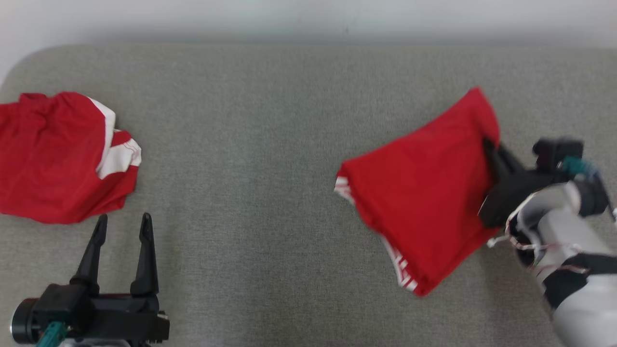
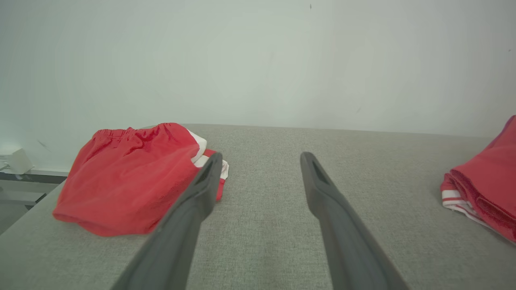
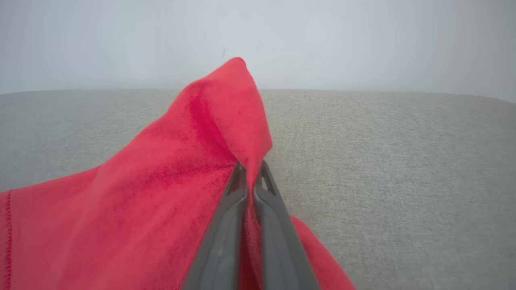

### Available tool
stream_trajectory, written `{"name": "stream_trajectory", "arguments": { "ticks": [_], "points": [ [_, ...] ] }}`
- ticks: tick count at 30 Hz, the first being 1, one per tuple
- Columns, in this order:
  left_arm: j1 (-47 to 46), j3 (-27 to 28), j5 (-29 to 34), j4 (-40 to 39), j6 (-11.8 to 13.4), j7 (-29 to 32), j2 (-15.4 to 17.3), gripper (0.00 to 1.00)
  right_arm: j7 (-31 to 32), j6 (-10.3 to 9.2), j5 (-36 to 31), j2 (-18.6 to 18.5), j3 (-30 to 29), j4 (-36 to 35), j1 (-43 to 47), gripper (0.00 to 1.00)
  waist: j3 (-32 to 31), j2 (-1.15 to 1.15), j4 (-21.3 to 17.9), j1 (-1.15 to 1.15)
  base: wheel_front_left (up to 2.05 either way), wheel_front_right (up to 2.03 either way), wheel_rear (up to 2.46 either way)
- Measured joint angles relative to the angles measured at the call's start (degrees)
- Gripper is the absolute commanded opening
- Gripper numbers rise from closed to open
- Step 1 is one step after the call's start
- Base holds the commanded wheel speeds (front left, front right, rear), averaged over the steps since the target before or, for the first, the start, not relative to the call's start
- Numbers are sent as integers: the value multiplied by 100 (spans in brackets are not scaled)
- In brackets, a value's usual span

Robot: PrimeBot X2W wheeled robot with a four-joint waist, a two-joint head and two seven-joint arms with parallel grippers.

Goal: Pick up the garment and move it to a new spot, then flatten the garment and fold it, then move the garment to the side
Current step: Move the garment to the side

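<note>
roughly folded into a red slab with white striped trim along its left and near edges, the garment (image 1: 424, 193) lies on the right half of the grey fabric-covered tabletop (image 1: 250, 168), its far right corner pulled up off the surface. the right gripper (image 1: 488, 144) has its 2 dark fingers pressed together on that raised corner. the right wrist view shows a thin fold of red cloth pinched between them, the cloth peaking above the fingertips and draping away to that view's left. well apart, at the tabletop's left edge, a crumpled garment (image 1: 53, 154), also red with white panels, sits in a heap. just beside its near edge the left gripper (image 1: 123, 224) points across bare tabletop, its 2 fingers spread wide with nothing between them. in the left wrist view the crumpled garment lies beyond the left finger, and the folded garment's layered edge shows at far right. a plain pale wall (image 1: 308, 19) runs behind the tabletop.
</note>
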Motion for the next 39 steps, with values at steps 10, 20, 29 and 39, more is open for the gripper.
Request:
{"name": "stream_trajectory", "arguments": {
  "ticks": [10, 20, 29, 39],
  "points": [
    [-545, 112, 155, -446, -74, 0, 98, 100, 45, 0, -88, -790, -19, 179, -1357, 0, 980, 0, -186, 1, 0, 0, 0],
    [-740, 120, 341, -847, -110, 2, 501, 100, 44, 0, -69, -1641, 23, 294, -2012, 0, 1655, 0, -795, 0, 0, 0, 0],
    [-665, 266, 353, -1402, -63, 232, 768, 100, 316, 0, -268, -2076, 185, 186, -2516, 0, 2082, 1, -1260, 0, 0, 0, 0],
    [-577, 354, 347, -1771, 25, 369, 900, 100, 593, 0, -561, -2370, 448, 77, -3099, 0, 2382, 0, -1425, 0, 0, 0, 0]
  ]
}}
